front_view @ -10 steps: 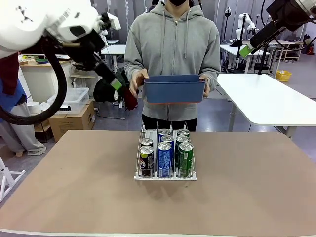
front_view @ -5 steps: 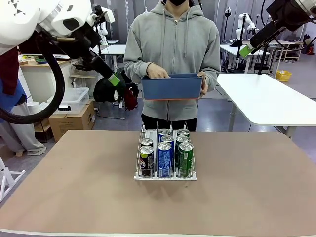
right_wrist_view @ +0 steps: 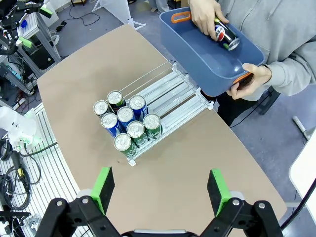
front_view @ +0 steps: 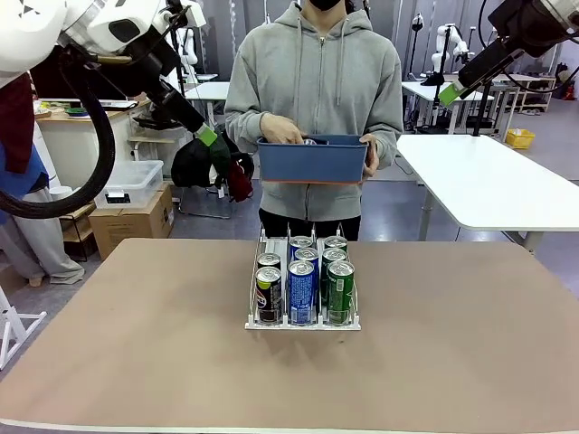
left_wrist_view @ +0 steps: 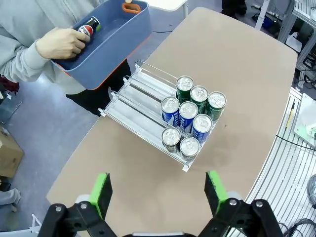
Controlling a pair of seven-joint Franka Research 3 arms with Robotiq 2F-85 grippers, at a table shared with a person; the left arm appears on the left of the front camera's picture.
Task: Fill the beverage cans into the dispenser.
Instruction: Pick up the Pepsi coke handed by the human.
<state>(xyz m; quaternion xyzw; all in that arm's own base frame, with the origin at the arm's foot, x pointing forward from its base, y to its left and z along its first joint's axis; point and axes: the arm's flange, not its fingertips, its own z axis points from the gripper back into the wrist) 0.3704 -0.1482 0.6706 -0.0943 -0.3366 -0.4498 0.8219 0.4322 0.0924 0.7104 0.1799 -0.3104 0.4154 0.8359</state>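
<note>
Left end effector [left_wrist_view: 158,191], right end effector [right_wrist_view: 161,191] spread, empty. Clear-plastic wire dispenser [front_view: 303,325] at table [front_view: 136,344] centre holds eight aluminium cans [front_view: 301,289]. Person's hand [right_wrist_view: 207,17] grips black can [right_wrist_view: 226,37] in blue plastic bin [right_wrist_view: 195,57].

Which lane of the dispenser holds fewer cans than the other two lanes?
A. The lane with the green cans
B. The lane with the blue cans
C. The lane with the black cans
C: in the left wrist view the dispenser holds only two black cans, next to three blue cans and three green cans.
</note>
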